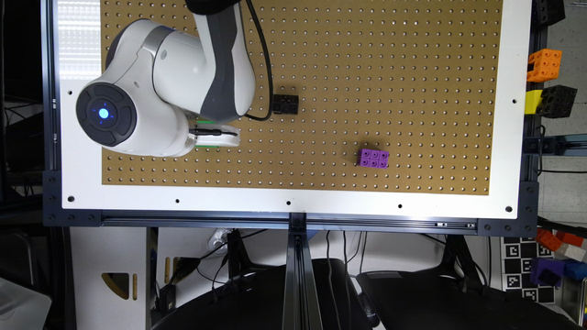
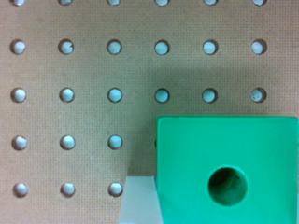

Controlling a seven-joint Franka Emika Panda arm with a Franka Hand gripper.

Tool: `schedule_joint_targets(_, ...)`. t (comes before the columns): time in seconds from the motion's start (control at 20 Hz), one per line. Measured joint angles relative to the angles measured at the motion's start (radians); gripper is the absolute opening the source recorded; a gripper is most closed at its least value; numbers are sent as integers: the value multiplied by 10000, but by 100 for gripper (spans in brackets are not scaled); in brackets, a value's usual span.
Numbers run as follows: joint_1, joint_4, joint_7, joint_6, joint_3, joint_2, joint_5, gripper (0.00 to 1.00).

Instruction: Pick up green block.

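The green block [image 2: 227,170] is held in the gripper above the pegboard tabletop [image 2: 93,70], toward the exterior view's left. It looks like light, rigid, smooth plastic, best pinched across two opposite flat sides. One pale finger [image 2: 140,198] stands beside it; the gripper [image 1: 215,134] is clamping it. In the exterior view, the arm hides most of the block.
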Motion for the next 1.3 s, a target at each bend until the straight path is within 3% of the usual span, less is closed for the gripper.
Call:
schedule_joint_targets(0.8,-8,-3,0,-19,0,-19,0,0)
schedule_joint_targets(1.3,-19,-2,0,-883,1,-912,0,0)
